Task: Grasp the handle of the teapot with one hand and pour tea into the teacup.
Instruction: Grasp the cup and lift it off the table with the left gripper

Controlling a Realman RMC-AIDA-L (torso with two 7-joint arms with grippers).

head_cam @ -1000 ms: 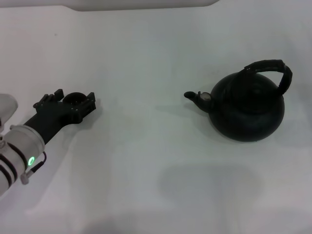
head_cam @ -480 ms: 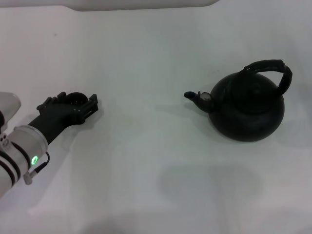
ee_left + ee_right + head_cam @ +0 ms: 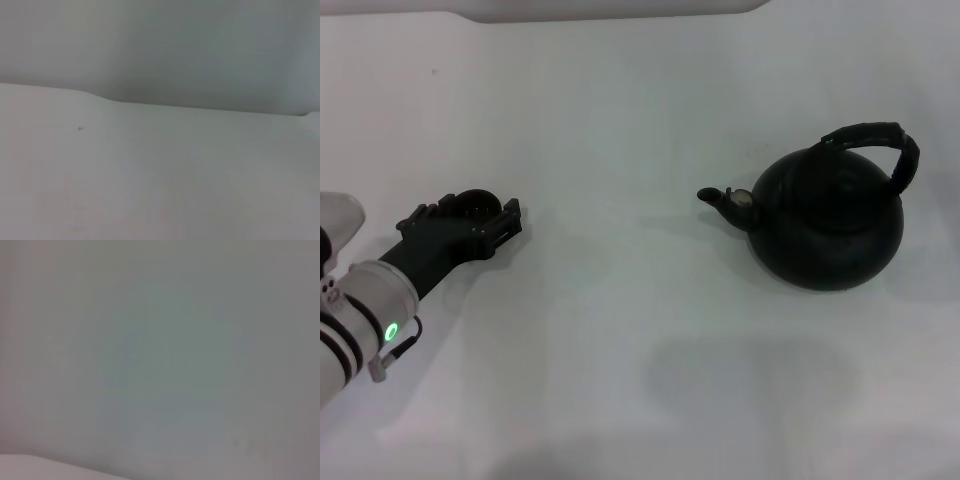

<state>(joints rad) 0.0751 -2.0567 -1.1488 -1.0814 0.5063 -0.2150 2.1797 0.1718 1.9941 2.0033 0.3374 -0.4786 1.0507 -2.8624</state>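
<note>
Reaching in from the table's (image 3: 620, 330) left side in the head view, the left gripper (image 3: 470, 213) lies low at the teacup (image 3: 473, 203) — fingers either side of it, but can't tell if they pinch it; the teapot (image 3: 825, 220) stands well apart on the right, spout (image 3: 715, 197) aimed toward the cup, handle (image 3: 880, 140) arched over its top w/ nothing gripping it. Left wrist view: only bare white surface and a pale wall. Right wrist view: a blank grey-white field — right gripper not seen anywhere.

White table (image 3: 620, 330), plain surface, pale raised edge (image 3: 610, 10) along its far side
</note>
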